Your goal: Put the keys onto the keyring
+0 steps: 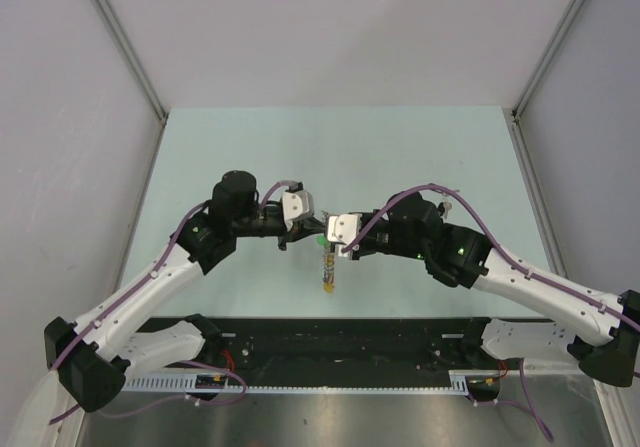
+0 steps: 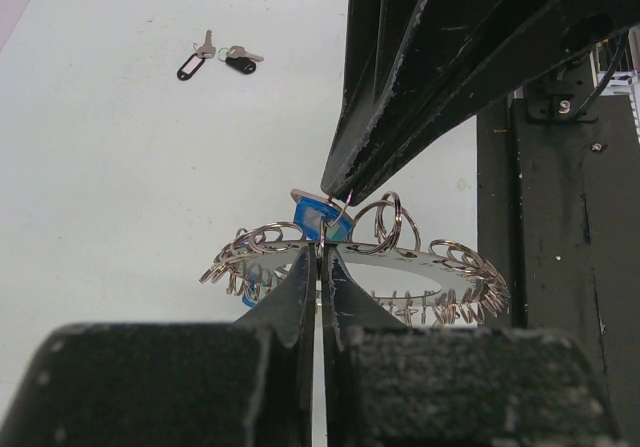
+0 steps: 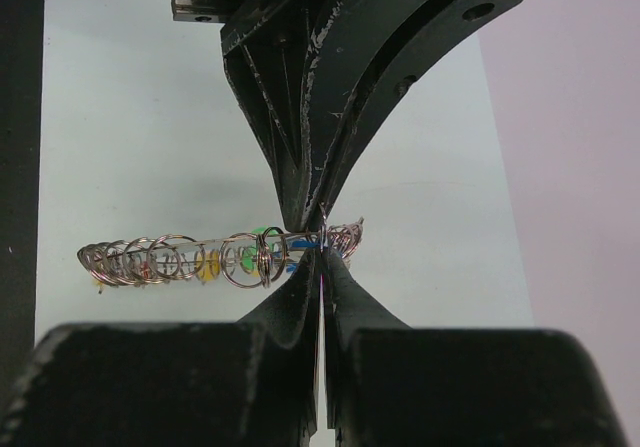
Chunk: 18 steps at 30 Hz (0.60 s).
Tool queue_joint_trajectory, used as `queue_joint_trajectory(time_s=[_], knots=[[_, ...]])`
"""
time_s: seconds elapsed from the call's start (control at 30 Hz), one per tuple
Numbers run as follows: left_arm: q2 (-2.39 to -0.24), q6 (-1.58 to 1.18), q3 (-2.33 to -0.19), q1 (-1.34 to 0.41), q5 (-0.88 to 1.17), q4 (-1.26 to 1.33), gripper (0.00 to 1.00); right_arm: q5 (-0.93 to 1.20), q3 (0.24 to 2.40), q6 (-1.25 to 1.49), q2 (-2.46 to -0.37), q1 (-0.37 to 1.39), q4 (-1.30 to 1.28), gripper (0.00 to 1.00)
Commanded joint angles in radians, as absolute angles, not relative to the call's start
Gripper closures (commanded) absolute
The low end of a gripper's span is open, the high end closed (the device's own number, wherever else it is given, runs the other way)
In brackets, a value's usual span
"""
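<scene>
The keyring is a flat silver ring strung with many small split rings, held upright above the table. In the top view the keyring hangs between both arms. My left gripper is shut on its near rim. My right gripper comes in from the upper right, shut on a small split ring beside a blue tag. In the right wrist view the keyring is edge-on, with my right gripper and left gripper pinching tip to tip. Two keys with black tags lie on the table beyond.
A black rail with cables runs along the near table edge, and it also fills the right of the left wrist view. Grey walls close in the pale green table on three sides.
</scene>
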State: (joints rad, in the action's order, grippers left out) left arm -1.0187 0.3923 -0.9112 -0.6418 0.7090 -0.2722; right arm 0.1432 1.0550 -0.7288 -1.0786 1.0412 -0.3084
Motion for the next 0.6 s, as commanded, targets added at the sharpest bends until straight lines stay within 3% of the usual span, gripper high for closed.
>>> queue_joint_trajectory(time_s=[0.0, 0.57], knots=[[-0.989, 0.379, -0.945, -0.644, 0.716, -0.213, 1.00, 0.172, 1.097, -0.721, -1.075, 1.051, -0.265, 1.00], [-0.979, 0.224, -0.933, -0.624, 0.718, -0.121, 1.00, 0.137, 1.097, -0.735, -1.108, 1.052, -0.301, 1.00]])
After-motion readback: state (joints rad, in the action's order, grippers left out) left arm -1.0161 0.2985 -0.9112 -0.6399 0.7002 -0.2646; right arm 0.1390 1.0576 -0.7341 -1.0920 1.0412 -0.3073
